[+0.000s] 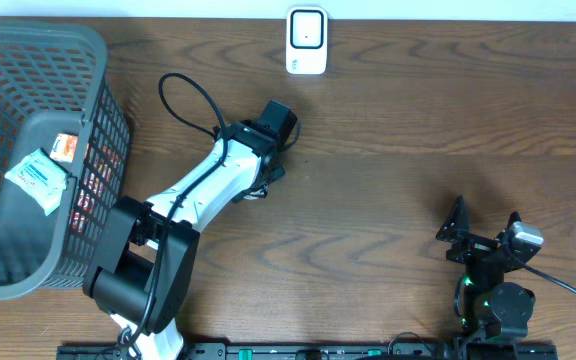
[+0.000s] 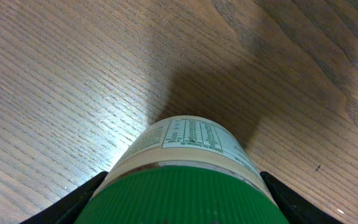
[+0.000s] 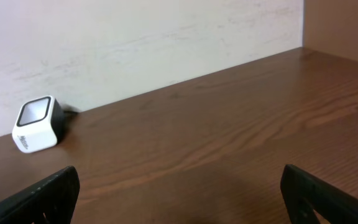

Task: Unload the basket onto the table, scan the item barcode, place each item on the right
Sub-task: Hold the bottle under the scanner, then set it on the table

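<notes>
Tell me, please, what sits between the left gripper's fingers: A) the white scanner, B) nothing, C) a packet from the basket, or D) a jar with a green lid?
D: in the left wrist view the green-lidded jar sits between the dark fingers of the left gripper.

Jar (image 2: 188,177) cut off by bottom edge; label (image 2: 191,135) print unreadable.

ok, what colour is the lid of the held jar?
Green lid on the jar; left wrist view.

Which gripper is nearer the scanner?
Left. The left gripper, holding a jar, is in front of the scanner, slightly left; the right gripper is far off by the table's near right edge.
</notes>
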Tool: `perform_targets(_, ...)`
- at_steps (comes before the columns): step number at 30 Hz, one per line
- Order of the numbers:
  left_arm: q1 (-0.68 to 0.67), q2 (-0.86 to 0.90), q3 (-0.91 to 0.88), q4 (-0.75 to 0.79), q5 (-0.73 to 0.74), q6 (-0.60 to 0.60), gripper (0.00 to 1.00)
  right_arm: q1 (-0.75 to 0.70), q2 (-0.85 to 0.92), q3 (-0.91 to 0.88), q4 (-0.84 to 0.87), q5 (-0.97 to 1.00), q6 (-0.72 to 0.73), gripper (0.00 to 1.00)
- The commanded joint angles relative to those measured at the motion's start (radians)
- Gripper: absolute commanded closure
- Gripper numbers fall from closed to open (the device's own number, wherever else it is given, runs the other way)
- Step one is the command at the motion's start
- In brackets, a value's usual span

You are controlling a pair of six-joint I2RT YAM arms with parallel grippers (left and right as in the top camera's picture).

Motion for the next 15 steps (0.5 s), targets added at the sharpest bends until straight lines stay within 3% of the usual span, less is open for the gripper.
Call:
perform_targets(1,-0.002,0.01,0.0,-0.002,-0.002,0.006,0.32,-0.003,-0.007,-0.001,-0.004,0.002,0.013,0.01)
perform_targets(15,-0.002,0.089,0.0,0.02,0.058,0.006,0.31,-0.003,-0.007,-0.001,-0.004,0.002,0.013,0.01)
